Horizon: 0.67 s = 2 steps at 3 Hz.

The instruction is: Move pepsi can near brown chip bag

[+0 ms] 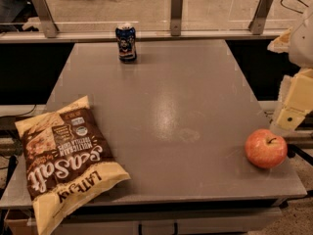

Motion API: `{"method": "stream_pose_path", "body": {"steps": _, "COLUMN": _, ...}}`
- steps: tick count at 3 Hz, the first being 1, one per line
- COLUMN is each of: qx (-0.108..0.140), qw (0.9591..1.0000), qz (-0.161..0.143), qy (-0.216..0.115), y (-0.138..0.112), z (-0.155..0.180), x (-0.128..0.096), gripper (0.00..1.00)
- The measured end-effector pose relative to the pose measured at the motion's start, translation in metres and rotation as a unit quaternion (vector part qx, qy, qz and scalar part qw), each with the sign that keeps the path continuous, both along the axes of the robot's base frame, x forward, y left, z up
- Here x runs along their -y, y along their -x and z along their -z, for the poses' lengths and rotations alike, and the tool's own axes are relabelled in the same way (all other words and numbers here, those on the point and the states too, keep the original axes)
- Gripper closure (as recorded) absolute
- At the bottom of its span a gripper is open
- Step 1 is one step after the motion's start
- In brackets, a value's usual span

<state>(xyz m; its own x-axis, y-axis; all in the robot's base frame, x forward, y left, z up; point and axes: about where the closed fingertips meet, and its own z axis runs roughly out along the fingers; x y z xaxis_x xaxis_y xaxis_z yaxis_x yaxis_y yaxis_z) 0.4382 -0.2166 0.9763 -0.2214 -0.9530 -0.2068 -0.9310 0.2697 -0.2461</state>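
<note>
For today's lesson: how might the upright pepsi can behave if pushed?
The pepsi can looks tall and narrow, so a high push probably tips it; round, it would likely roll. The pincer hangs above the apple, far right.

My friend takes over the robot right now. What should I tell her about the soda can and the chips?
Gripper: at the table's right edge, just above the apple, far from the can.
Pepsi can: upright at the far edge, left of centre.
Chip bag: lying flat on the near left corner, partly over the front edge.
Done: nothing yet; can and bag sit far apart.
Left: reach the can, grab it, carry it across and set it down beside the bag.
</note>
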Motion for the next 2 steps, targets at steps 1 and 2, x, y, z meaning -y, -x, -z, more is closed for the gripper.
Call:
{"method": "stream_pose_path", "body": {"steps": 1, "qx": 0.0, "qw": 1.0, "qz": 0.0, "qy": 0.0, "y": 0.0, "z": 0.0, "x": 0.0, "gripper": 0.0}}
{"method": "stream_pose_path", "body": {"steps": 2, "qx": 0.01, "qw": 0.9992, "qz": -0.012, "qy": -0.036, "y": -0.03, "z": 0.007, "x": -0.025, "gripper": 0.0}}
